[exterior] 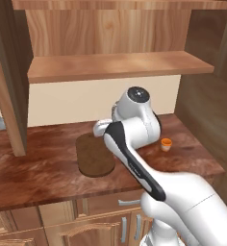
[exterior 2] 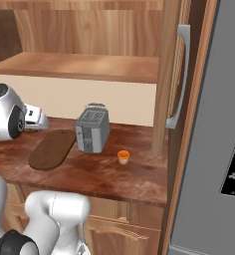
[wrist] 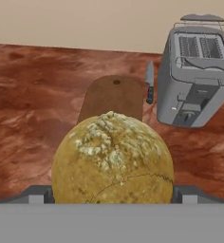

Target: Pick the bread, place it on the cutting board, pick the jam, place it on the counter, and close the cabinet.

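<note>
The bread [wrist: 112, 159], an olive-yellow lumpy ball, sits large and low in the hand view, held between the gripper's fingertips [wrist: 38, 194]. My gripper [wrist: 112, 195] is shut on it, above the counter [wrist: 28, 118]. Beyond the bread lies the dark-brown cutting board [wrist: 115, 97]. From the left base, the cutting board [exterior: 94, 156] lies in front of the arm, and the jam [exterior: 166, 144], a small orange jar, stands on the counter [exterior: 38, 168] to the right. From the right base, my hand [exterior 2: 39, 121] hovers left of the board's [exterior 2: 52, 148] far end, and the cabinet door [exterior 2: 168, 74] stands open.
A grey toaster [exterior 2: 92, 130] stands right of the board, with the jam [exterior 2: 123, 157] in front of it. A small knife [wrist: 150, 83] lies between board and toaster. A grey fridge [exterior 2: 219, 124] fills the right side. Another open cabinet door [exterior: 9, 77] hangs at the left.
</note>
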Controlling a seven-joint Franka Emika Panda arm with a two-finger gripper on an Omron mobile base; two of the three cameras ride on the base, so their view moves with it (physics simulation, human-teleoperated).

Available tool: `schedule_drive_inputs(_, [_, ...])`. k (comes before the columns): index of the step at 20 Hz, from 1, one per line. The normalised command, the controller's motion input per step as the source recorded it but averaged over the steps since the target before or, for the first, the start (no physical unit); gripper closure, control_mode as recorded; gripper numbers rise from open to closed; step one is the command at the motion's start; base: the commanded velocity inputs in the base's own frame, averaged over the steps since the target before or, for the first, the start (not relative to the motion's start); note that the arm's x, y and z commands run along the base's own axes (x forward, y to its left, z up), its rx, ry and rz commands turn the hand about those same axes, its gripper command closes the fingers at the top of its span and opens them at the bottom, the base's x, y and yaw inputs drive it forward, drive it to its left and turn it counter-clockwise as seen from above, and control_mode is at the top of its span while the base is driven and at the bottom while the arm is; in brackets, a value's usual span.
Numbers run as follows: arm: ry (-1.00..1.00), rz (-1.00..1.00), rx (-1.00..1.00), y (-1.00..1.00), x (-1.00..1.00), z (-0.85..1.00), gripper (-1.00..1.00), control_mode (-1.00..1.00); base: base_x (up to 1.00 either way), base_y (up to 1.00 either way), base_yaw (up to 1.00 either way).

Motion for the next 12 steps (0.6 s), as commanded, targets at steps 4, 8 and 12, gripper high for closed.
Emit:
schedule_drive_inputs(4, [0.00, 0.00, -0.03, 0.03, 0.00, -0.35, 1.00, -1.00, 0.00, 0.00, 0.00])
schedule_drive_inputs(8, [0.00, 0.00, -0.04, 0.12, 0.00, -0.34, 1.00, -1.00, 0.00, 0.00, 0.00])
schedule_drive_inputs(12, [0.00, 0.00, -0.02, 0.10, 0.00, -0.29, 1.00, -1.00, 0.00, 0.00, 0.00])
